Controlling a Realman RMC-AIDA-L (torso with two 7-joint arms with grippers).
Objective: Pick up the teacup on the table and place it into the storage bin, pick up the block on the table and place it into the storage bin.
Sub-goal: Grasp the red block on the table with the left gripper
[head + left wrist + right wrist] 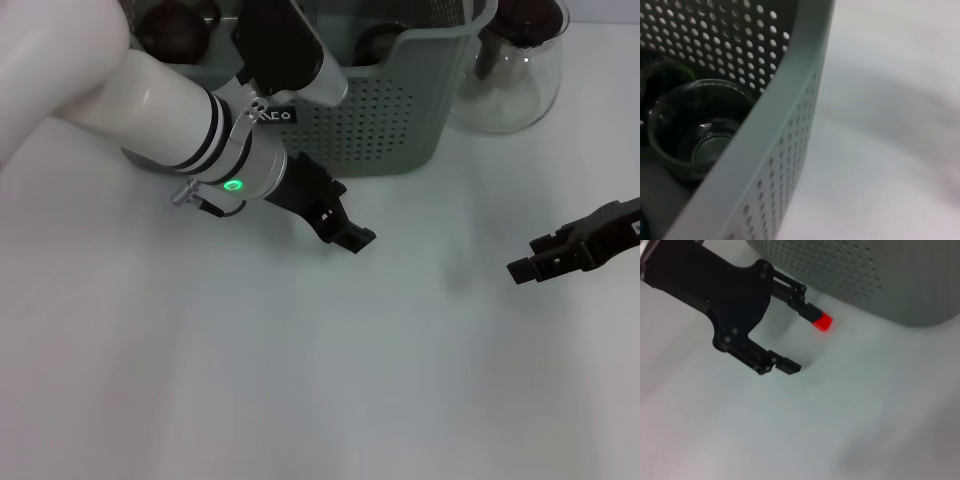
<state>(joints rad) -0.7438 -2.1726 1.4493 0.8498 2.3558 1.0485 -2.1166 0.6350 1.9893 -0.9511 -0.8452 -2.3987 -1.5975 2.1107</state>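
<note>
The grey-green perforated storage bin (pixel 400 110) stands at the back of the table. In the left wrist view a clear glass teacup (pixel 695 135) sits upright inside the bin (pixel 780 115). My left gripper (pixel 345 232) is low over the table just in front of the bin. The right wrist view shows the left gripper (pixel 805 342) open, with a small red block (pixel 823 322) on the table at the tip of one finger (pixel 802 302), close to the bin wall (pixel 880 275). The block is hidden in the head view. My right gripper (pixel 535 262) hovers at the right, apart from both.
A clear glass pitcher (pixel 510 75) stands right of the bin at the back. Dark round items (pixel 175 28) lie inside the bin. White tabletop (pixel 300 380) spreads in front of both grippers.
</note>
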